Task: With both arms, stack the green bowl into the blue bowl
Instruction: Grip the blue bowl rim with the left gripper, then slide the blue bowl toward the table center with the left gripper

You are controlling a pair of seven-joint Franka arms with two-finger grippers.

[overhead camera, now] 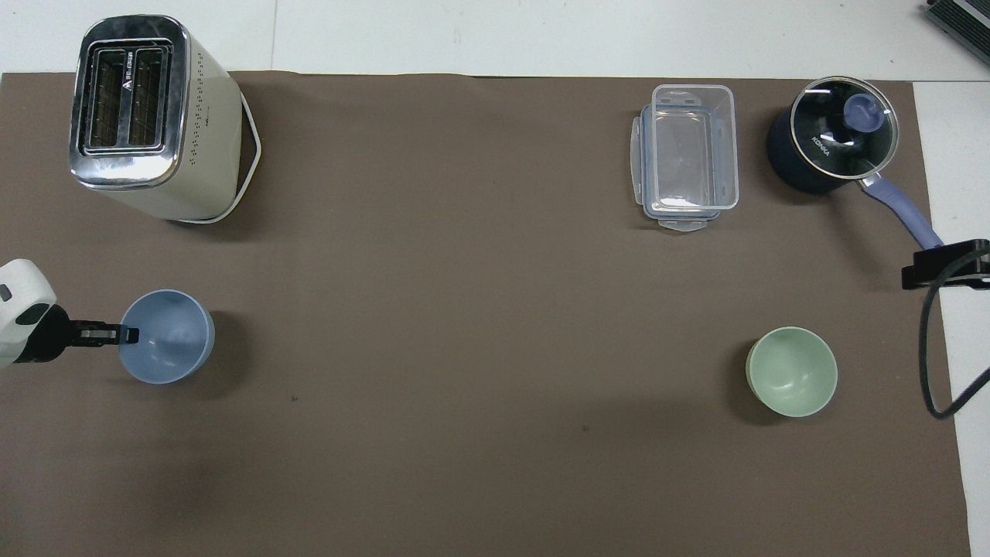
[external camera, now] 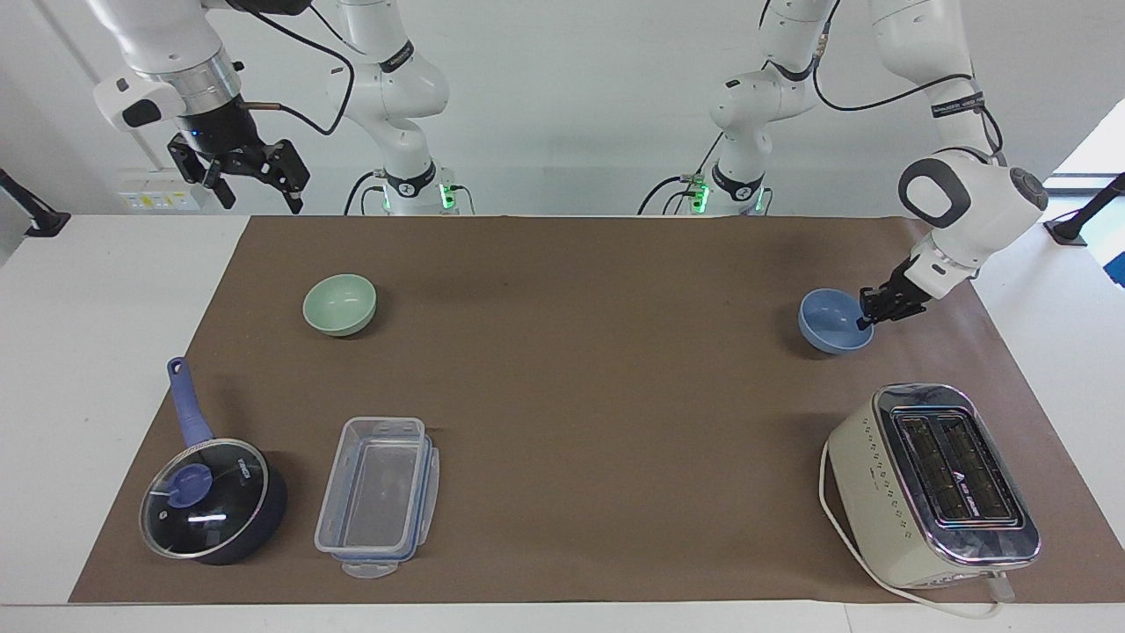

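Blue bowl, at the left arm's end, is pinched at its rim by the left gripper. Green bowl sits on the mat; right gripper waits above, spread wide.

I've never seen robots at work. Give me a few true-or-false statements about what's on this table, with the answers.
1. The left gripper is shut on the rim of the small round periwinkle-blue bowl. True.
2. The pale mint-green bowl sits inside the blue bowl. False: it stands alone toward the right arm's end.
3. The right gripper holds the green bowl. False: it hangs open, high above the table, holding nothing.
4. The dark blue saucepan has its glass lid on. True.
5. The cream toaster lies beside the clear plastic container. False: they are at different ends.
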